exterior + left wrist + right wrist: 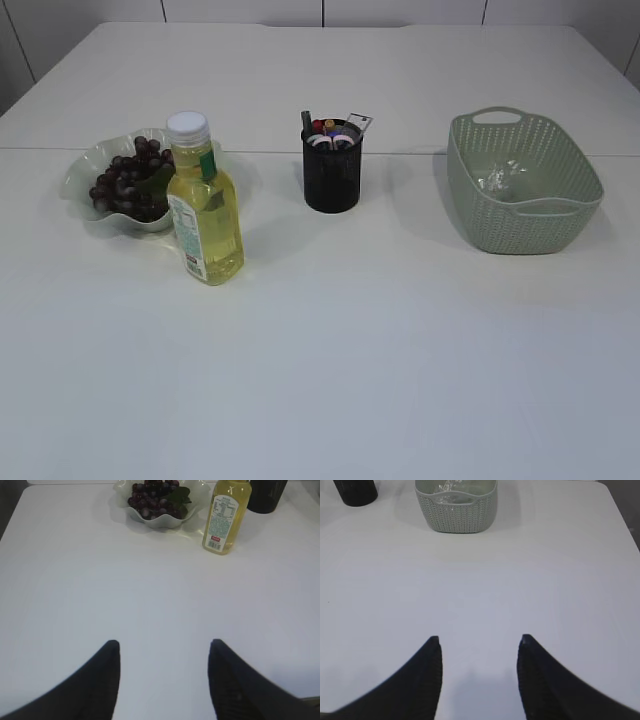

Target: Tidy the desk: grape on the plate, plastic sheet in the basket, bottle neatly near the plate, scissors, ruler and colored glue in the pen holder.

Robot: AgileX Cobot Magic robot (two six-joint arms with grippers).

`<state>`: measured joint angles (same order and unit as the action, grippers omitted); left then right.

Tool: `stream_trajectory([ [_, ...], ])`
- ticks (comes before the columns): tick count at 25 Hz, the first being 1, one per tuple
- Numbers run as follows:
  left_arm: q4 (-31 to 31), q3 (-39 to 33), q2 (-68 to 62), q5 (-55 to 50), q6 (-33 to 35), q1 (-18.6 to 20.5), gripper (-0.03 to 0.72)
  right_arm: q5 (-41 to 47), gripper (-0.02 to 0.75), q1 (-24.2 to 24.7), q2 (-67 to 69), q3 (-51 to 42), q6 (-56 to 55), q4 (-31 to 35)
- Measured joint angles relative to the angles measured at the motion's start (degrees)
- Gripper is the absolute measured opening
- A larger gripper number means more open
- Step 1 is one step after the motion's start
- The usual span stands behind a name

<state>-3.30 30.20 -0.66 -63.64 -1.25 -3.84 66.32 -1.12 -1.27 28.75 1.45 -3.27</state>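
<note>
Dark grapes (128, 182) lie on the wavy white plate (82, 166) at the left; they also show in the left wrist view (152, 500). A yellow bottle (204, 205) with a white cap stands upright just right of the plate, also in the left wrist view (225, 515). The black mesh pen holder (331, 172) holds scissors, ruler and glue sticks. The green basket (520, 180) holds the crumpled clear plastic sheet (500, 178). My left gripper (164, 645) is open and empty above bare table. My right gripper (479, 641) is open and empty, well in front of the basket (457, 510).
The white table (350, 350) runs to a far edge before a pale wall. Neither arm shows in the exterior view. The pen holder's base shows at the top left of the right wrist view (355, 491).
</note>
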Motion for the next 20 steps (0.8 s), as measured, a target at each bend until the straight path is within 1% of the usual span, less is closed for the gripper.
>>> stream_trajectory([
  [20, 0.15, 0.0, 0.0, 0.0, 0.0, 0.0, 0.412, 0.0, 0.396, 0.0, 0.0, 0.0, 0.08, 0.0],
])
